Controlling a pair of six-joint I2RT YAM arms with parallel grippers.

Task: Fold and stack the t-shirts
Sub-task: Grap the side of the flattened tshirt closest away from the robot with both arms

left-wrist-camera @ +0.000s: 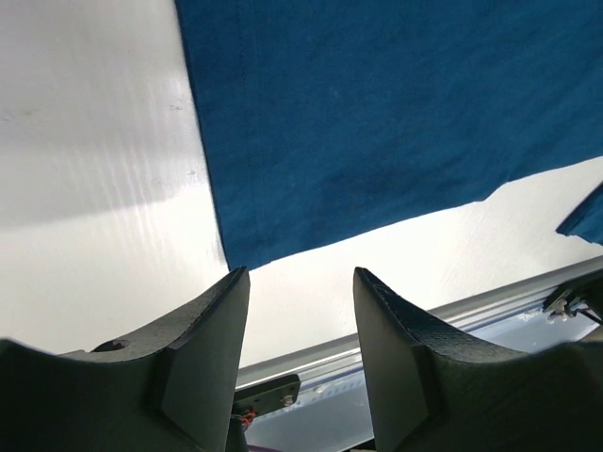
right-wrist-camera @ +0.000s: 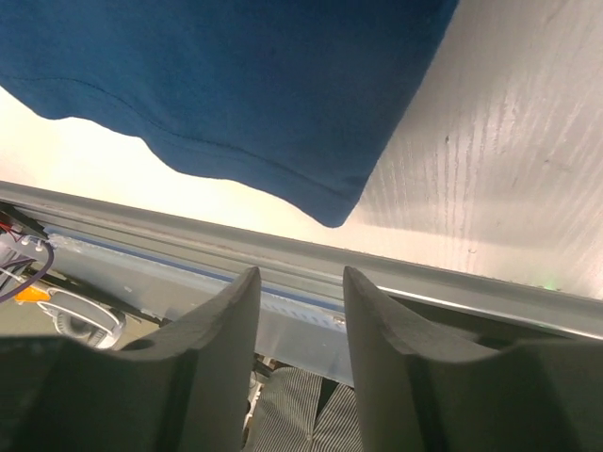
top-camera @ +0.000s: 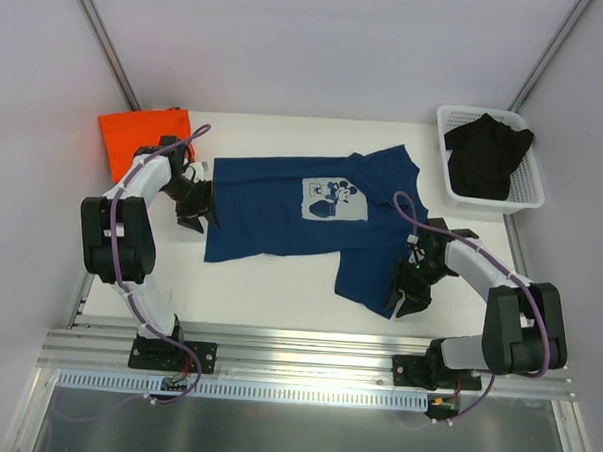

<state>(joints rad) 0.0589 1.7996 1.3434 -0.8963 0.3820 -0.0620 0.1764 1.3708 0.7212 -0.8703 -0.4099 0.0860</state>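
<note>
We see the navy t-shirt (top-camera: 282,210) spread on the table (top-camera: 269,290), print up; the orange t-shirt (top-camera: 145,139) lies folded at the far left. The left gripper (top-camera: 198,213) and right gripper (top-camera: 411,289) sit at its 2 near corners, fingers spread, holding nothing; we think they are placed to pinch for folding.

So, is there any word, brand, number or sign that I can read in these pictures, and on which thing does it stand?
No text can be read in any view.
The pale print on the navy t-shirt: only a cartoon figure; any lettering is too small to tell.
The orange t-shirt, the white basket and the black cloth: no marks visible.
</note>
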